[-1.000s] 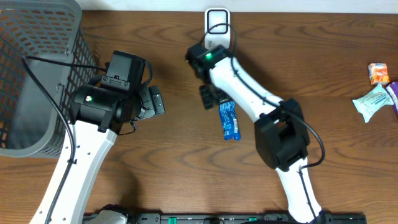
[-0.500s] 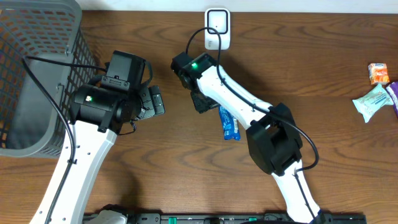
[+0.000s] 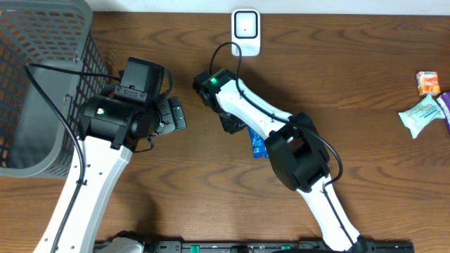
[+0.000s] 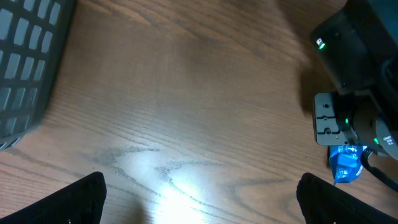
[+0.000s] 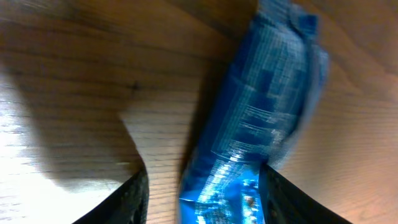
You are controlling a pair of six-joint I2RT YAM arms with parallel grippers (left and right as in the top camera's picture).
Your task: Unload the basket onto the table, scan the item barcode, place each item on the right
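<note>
Two arms work over a wood table [image 3: 365, 63]. The right gripper [image 3: 235, 125] points down at the table's middle, over the top end of a blue packet [image 3: 259, 145], which lies flat on the wood just below the white scanner [image 3: 246, 29] at the far edge and well apart from it. In the right wrist view the packet [image 5: 264, 118] runs up between the two fingers [image 5: 134, 196]. The right finger is against its edge, while a strip of bare wood shows between the left finger and the wrapper, so the jaws stand part open around it and are not yet clamped. Print on the wrapper is too blurred to read.

Left of it, the left gripper [image 3: 174, 114] hangs near the grey basket [image 3: 42, 84], jaws spread wide with nothing between them. Its own camera shows only wood between its fingers [image 4: 81, 199], with the packet [image 4: 346, 165] at the far right. Three small snacks [image 3: 422, 112] lie at the right edge.
</note>
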